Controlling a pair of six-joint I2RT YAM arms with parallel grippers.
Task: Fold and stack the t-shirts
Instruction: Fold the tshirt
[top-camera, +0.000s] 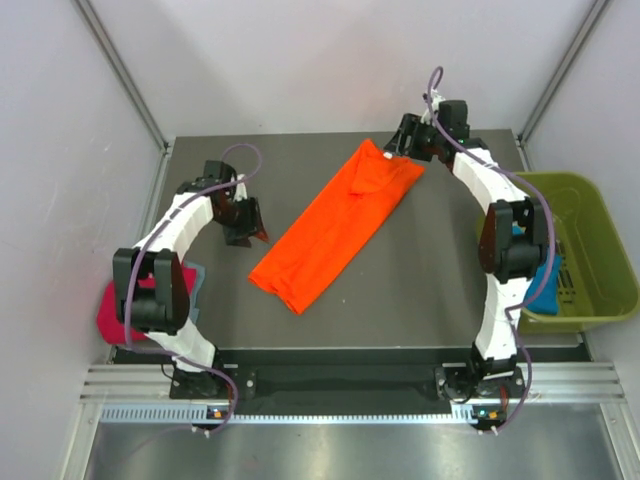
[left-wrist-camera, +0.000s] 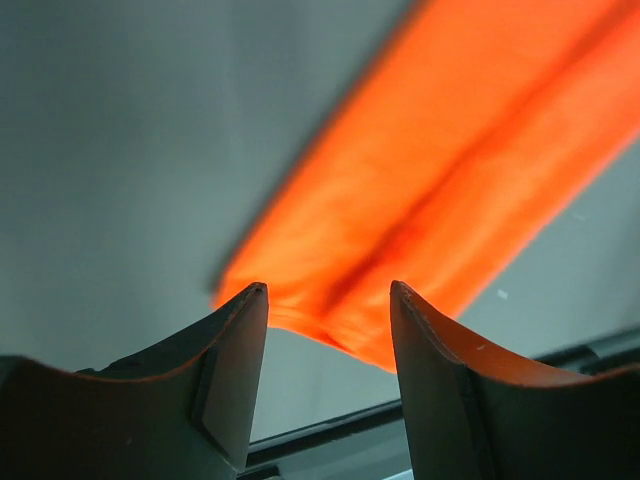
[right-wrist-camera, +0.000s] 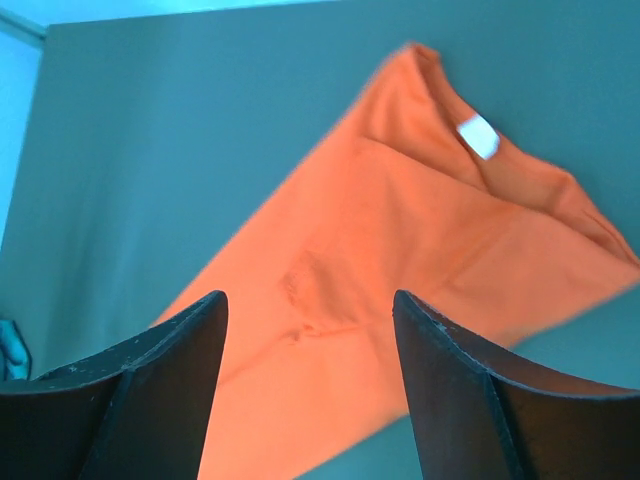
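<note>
The orange tee (top-camera: 335, 225) lies flat at the centre of the table (top-camera: 440, 300), folded into a long narrow band that runs on the diagonal, its hem end toward 7 o'clock and its collar end toward 1 o'clock in the top view. In the right wrist view we see the same tee (right-wrist-camera: 400, 270) with its collar at 1 o'clock and a small white tag (right-wrist-camera: 478, 136) inside the neck. In the left wrist view the tee (left-wrist-camera: 450, 170) appears as a blurred orange band with a lengthwise crease, its near end just beyond the fingertips. The left gripper (top-camera: 250, 232) stands at 9 o'clock of the tee, just beside its long edge. It does not touch the cloth. Its fingers (left-wrist-camera: 235, 340) are spread apart with nothing between them. The right gripper (top-camera: 402, 143) sits at the collar end, at 1 o'clock. Its fingers (right-wrist-camera: 195, 340) are likewise parted and hold nothing, with the tee showing through the gap. At 8 o'clock of the table, partly hidden by the left arm, we note a magenta tee (top-camera: 108, 318) and beside it a grey-blue tee (top-camera: 197, 278). At 3 o'clock an olive bin (top-camera: 600, 215) adjoins the table edge and holds a teal tee (top-camera: 546, 292), partly behind the right arm.
</note>
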